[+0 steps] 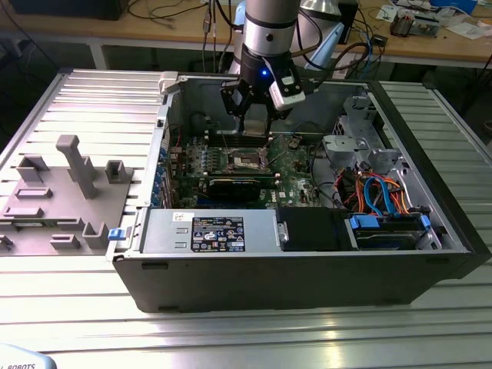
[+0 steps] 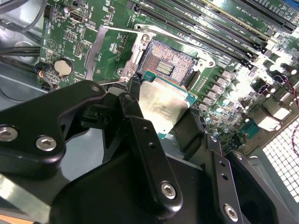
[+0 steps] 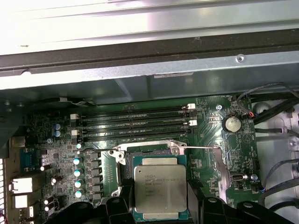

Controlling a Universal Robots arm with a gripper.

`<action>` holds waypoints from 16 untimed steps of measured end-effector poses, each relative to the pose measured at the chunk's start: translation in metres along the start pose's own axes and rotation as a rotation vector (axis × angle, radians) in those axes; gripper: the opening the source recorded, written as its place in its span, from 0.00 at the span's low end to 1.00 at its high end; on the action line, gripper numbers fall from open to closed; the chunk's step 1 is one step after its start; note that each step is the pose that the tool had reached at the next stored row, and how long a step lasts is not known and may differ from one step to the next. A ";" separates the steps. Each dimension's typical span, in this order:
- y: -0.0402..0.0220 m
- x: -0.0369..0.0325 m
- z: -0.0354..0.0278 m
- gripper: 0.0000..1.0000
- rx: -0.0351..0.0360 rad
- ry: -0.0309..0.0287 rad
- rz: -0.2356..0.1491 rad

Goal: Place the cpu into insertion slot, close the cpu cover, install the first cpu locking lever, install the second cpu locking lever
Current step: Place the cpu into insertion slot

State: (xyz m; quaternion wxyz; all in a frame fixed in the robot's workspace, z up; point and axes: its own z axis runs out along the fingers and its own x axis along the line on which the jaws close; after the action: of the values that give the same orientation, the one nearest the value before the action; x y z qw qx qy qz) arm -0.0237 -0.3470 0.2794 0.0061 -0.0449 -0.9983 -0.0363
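Too small to read: print on the black label [image 1: 217, 234] on the grey power supply box [image 1: 161, 231]; faint etched lines on the cpu [image 3: 160, 186] top.

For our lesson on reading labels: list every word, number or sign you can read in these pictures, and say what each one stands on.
None can be read with certainty.
Black-and-white label on the grey power supply box: print too small to read.
White sticker beside it: too small to read.
Etched lines on the cpu: too small to read.
Pale lettering at the exterior view's lower left corner: cut off.
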 end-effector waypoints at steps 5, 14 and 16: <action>0.0000 0.0000 0.0000 0.54 -0.0002 -0.0003 0.004; 0.0000 0.0000 0.0001 0.54 -0.0003 -0.0011 0.015; 0.0000 0.0000 0.0001 0.54 -0.0002 -0.0012 0.016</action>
State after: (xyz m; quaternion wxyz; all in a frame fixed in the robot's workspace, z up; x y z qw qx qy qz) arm -0.0237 -0.3470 0.2793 0.0058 -0.0531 -0.9979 -0.0363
